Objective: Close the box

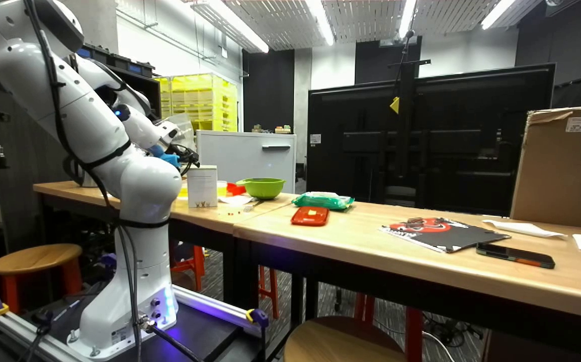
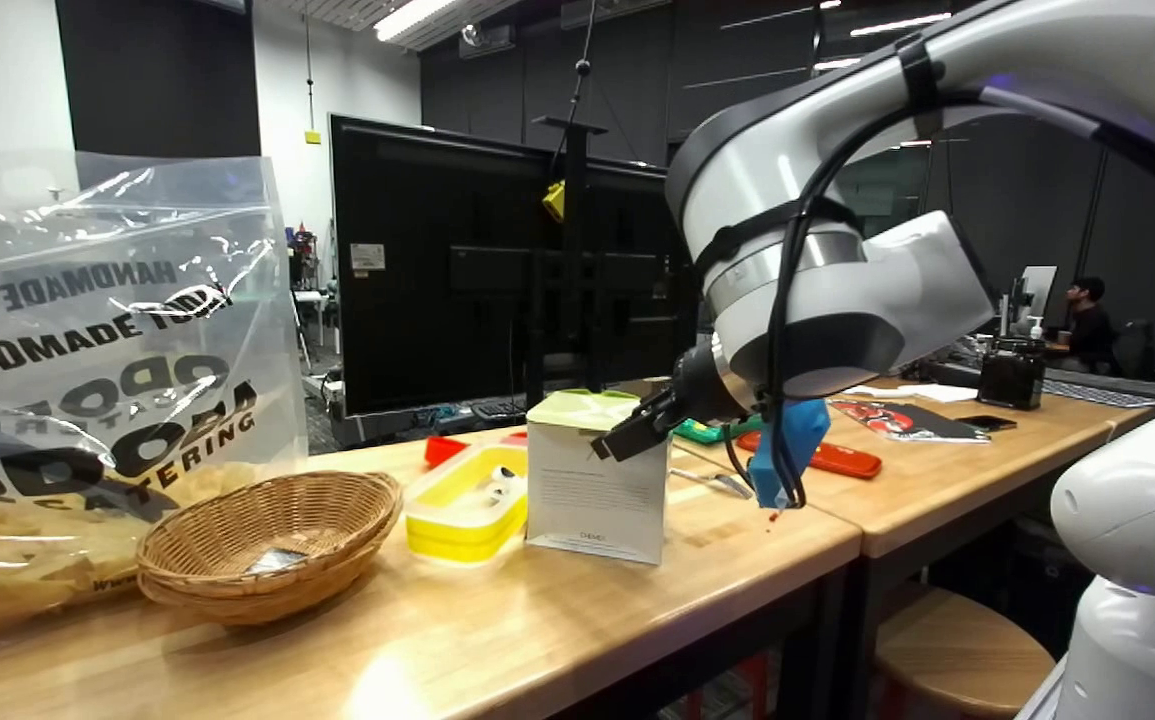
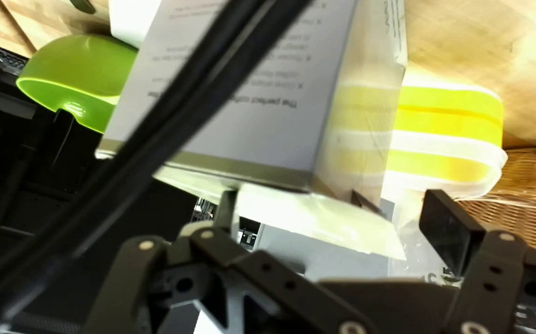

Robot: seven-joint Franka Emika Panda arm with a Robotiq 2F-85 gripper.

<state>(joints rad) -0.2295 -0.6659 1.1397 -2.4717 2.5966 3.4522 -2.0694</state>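
Observation:
The box (image 1: 202,188) is a small white carton standing upright on the table. It shows in an exterior view (image 2: 597,500) with a pale green lid flap (image 2: 582,407) at its top, which looks slightly raised. In the wrist view the box (image 3: 268,102) has printed text, and the pale flap (image 3: 314,218) slants out past its top edge. My gripper (image 3: 337,218) is open, its fingers spread apart with the flap in view between them. In both exterior views the gripper (image 2: 627,435) (image 1: 189,158) is at the box's top edge. I cannot tell whether it touches.
A yellow container (image 2: 467,505) stands beside the box, near a wicker basket (image 2: 267,590) and a large clear bag (image 2: 107,330). A green bowl (image 1: 265,188), green packet (image 1: 323,201) and red dish (image 1: 310,216) are on the table. Black cables (image 3: 170,111) cross the wrist view.

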